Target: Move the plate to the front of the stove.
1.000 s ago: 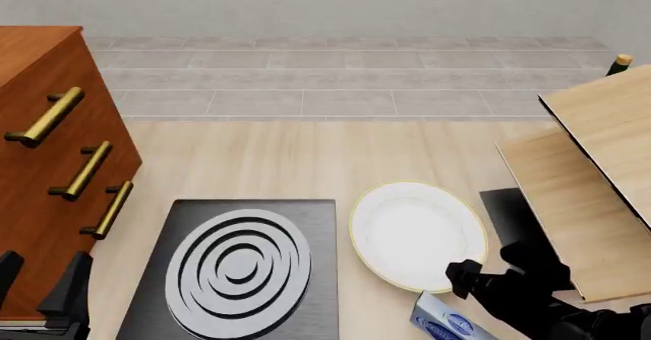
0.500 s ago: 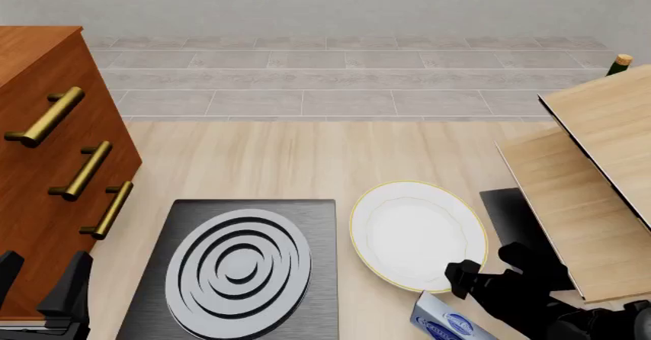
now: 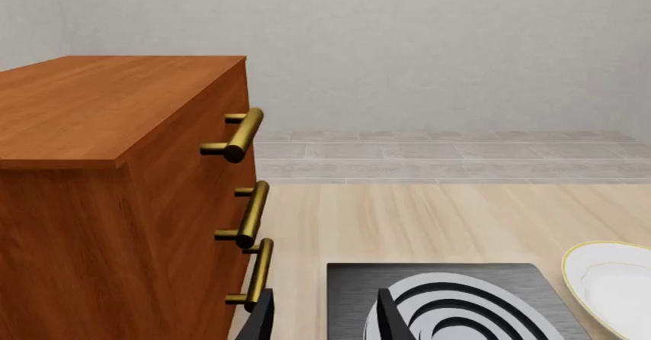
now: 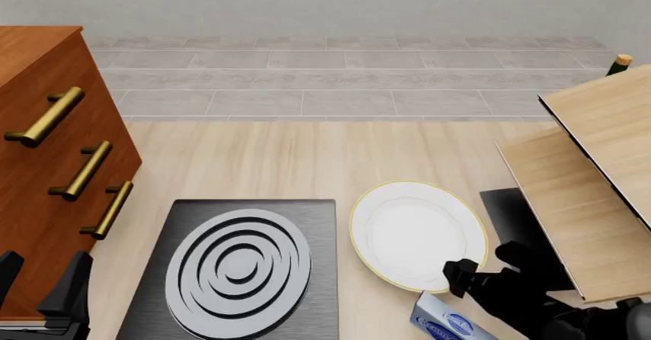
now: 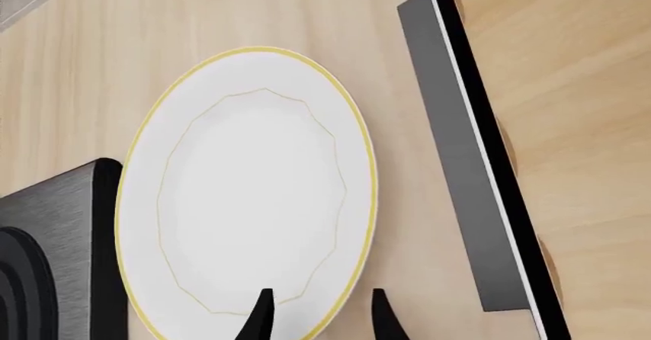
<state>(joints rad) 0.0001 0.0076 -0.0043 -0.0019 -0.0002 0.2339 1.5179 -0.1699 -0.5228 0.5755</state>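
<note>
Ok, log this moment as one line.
phase: grasp approach | right end effector: open, straddling plate rim | plate: on table, right of stove | left end effector: open, idle

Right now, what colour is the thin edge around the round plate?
Pale yellow, circling the round white plate; the right wrist view shows it best.

The only printing shows in the front view, on a small blue-and-white box (image 4: 444, 322) at the table's near edge beside the right arm; its marks are too small and blurred to read. Nothing else carries readable text or numbers.
</note>
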